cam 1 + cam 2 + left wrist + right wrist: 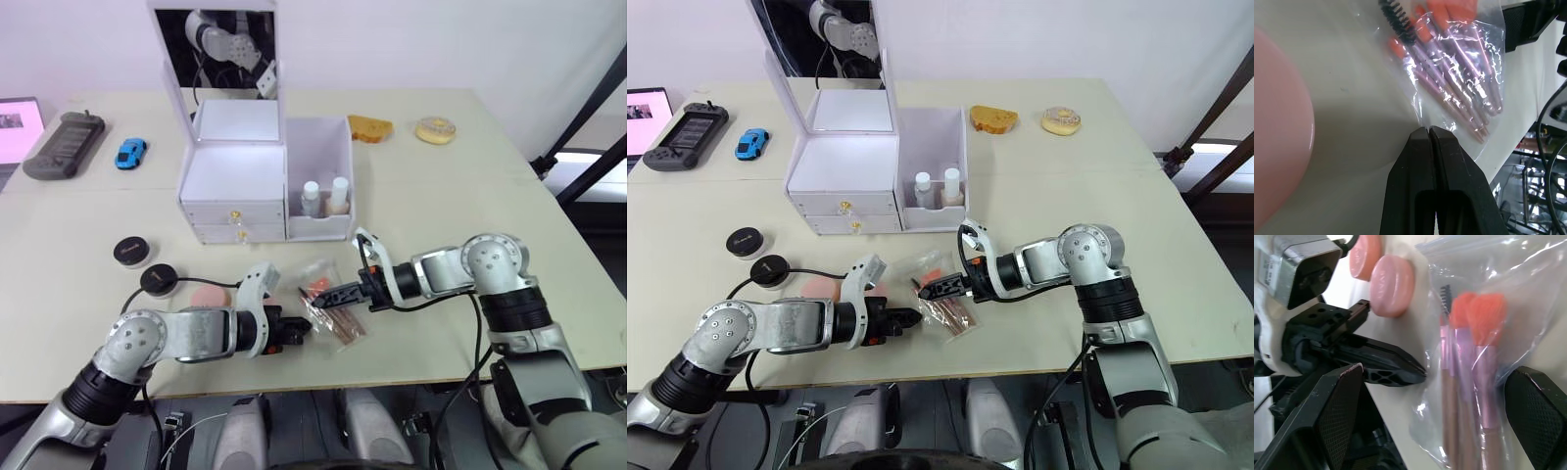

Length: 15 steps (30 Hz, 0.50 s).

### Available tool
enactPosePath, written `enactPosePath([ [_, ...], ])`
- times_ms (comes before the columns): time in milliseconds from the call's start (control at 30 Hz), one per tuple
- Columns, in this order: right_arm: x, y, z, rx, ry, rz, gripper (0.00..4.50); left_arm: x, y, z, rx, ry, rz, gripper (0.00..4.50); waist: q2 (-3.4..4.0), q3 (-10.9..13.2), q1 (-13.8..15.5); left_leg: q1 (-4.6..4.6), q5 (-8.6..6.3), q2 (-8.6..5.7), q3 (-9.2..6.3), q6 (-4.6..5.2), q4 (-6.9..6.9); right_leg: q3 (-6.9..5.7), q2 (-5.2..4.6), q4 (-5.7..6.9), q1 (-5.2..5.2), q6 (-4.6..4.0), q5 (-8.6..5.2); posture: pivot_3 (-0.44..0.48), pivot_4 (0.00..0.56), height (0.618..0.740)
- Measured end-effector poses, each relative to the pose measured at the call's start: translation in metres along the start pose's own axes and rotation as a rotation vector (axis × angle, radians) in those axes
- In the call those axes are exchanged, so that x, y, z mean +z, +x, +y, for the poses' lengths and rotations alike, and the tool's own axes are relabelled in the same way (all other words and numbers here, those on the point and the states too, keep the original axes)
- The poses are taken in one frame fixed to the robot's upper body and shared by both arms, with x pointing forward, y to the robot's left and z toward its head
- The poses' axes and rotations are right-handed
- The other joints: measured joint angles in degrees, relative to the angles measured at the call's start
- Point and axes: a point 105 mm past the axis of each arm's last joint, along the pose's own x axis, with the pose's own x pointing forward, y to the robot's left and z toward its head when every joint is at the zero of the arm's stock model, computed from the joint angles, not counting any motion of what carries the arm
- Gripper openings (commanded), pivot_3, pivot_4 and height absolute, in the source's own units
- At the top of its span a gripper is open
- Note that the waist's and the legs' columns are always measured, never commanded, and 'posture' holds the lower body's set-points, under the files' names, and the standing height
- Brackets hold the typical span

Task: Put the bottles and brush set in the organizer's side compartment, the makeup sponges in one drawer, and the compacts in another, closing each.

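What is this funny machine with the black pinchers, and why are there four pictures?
It is a robot with two arms. Two pictures come from cameras on its head, looking down at a table. The other two come from cameras on its wrists. The left gripper has its jaws shut, touching the edge of a clear bag of pink brushes, the brush set. The right gripper has its jaws open around that bag. Nearby lie pink makeup sponges, black compacts, and a white organizer with two bottles in its side compartment.
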Motion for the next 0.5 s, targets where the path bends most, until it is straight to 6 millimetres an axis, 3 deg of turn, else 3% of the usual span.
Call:
enactPosePath([
  [333, 0.003, 0.009, -0.002, 0.031, 0.003, 0.038, 4.5, 0.0, 0.0, 0.001, 0.012, -0.004, -0.002, 0.09, -0.04, -0.2, -0.1, 0.21, -0.01, 0.0, 0.0, -0.02, -0.09, 0.0, 0.0, -0.03, 0.08, -0.01, 0.0, 0.0, 0.15, 0.738],
  [433, 0.004, 0.01, -0.006, 0.025, 0.005, 0.047, 3.57, 0.0, 0.0, 0.001, 0.016, -0.006, -0.003, 0.0, -0.05, -0.2, -0.2, 0.38, -0.02, 0.0, -0.01, -0.03, -0.13, 0.0, 0.0, -0.11, 0.23, -0.04, 0.01, 0.0, 0.15, 0.738],
  [500, 0.003, 0.011, -0.011, 0.01, 0.012, 0.054, 2.58, 0.0, 0.001, 0.002, 0.017, -0.006, -0.003, 0.0, -0.04, -0.2, -0.2, 0.38, -0.03, 0.0, -0.02, -0.04, -0.22, 0.01, 0.0, -0.29, 0.23, -0.08, 0.04, 0.0, 0.15, 0.738],
])
